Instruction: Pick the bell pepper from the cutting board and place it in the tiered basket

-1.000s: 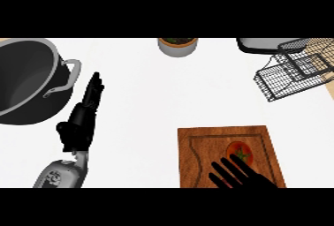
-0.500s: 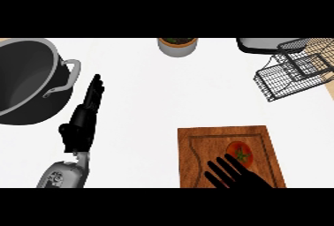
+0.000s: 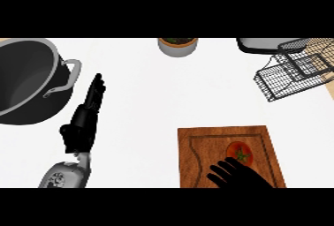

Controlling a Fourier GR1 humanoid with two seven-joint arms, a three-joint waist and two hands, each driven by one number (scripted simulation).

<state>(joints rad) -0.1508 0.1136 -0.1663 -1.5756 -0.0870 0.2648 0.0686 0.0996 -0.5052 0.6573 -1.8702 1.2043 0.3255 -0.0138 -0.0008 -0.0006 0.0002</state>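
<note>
Bell pepper: the red bell pepper (image 3: 239,152) with a green stem lies on the cutting board (image 3: 199,159), in the board's right half, at about five o'clock from the view's centre.
Cutting board: a brown wooden board with a groove round its edge, flat on the white counter (image 3: 169,97), running off the lower edge of the view.
Right hand: the right hand (image 3: 236,177) comes in from the lower edge over the board, at six o'clock of the pepper. Its fingers are somewhat bent, pointing toward ten to eleven o'clock. The fingertips (image 3: 228,162) reach the pepper's lower edge; whether they touch it cannot be told. The hand holds nothing.
Left hand: the left hand (image 3: 85,119) shows at about eight o'clock from the centre, fingers straight and together, pointing up toward twelve to one o'clock. It holds nothing and rests beside the pot.
Tiered basket: the black wire tiered basket (image 3: 294,70) stands at about two o'clock, near the upper right corner, well apart from the pepper.
Pot: a large dark pot (image 3: 29,79) with a grey handle sits at ten o'clock, partly cut by the left edge.
Small container: a round cup-like container (image 3: 177,45) stands at twelve o'clock at the upper edge.
Bowl: a grey bowl-like rim (image 3: 261,43) shows at one o'clock, just beside the basket.
</note>
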